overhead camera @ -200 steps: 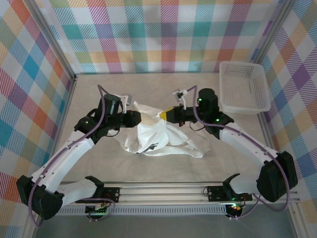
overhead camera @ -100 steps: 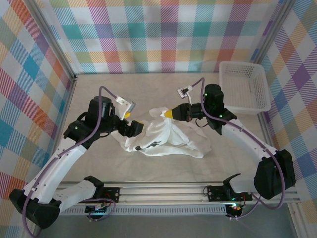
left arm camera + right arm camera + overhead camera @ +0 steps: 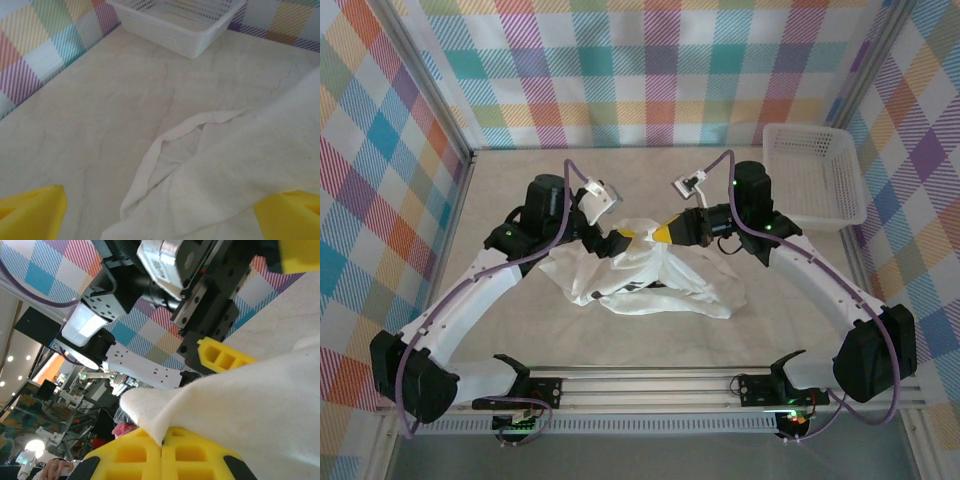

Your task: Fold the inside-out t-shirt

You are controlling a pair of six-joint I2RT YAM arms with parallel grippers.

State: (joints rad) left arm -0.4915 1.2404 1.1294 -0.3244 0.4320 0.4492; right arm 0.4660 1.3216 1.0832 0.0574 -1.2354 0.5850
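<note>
**A:** While we go across from the left, what room is there on that side?

**B:** The left arm (image 3: 470, 300) crosses the table (image 3: 550, 330) at a slant, close along the checked left wall (image 3: 390, 200). Beyond it, toward the back wall, the surface lies bare.

**A:** And its gripper?

**B:** The left gripper (image 3: 625, 240) sits at the upper left edge of the t-shirt (image 3: 660, 285), jaws wide apart. In its own camera the two yellow fingertips (image 3: 30, 212) sit at opposite bottom corners. The t-shirt lies slack between them and laps over the right one. Nothing is pinched.

**A:** Where does the t-shirt lie?

**B:** Mid-table, crumpled, between the two arms. Its near edge runs roughly level, well apart from the front rail (image 3: 650, 385). A small dark patch (image 3: 625, 295) shows toward the lower left. In the left wrist view a folded hem (image 3: 150, 165) curls over bare table.

**A:** The right side?

**B:** The right gripper (image 3: 658, 232), just beside the left one, has its jaws together, clamped on a fold at the t-shirt's upper middle, where the fabric rises to a peak. Its camera shows that fold nipped in the seam between the yellow fingers (image 3: 180, 440).

**A:** And beyond?

**B:** Open table right of the t-shirt. Then comes the white basket (image 3: 815, 127) in the far right corner, close against the right wall (image 3: 910, 150) and well apart from the t-shirt.
</note>
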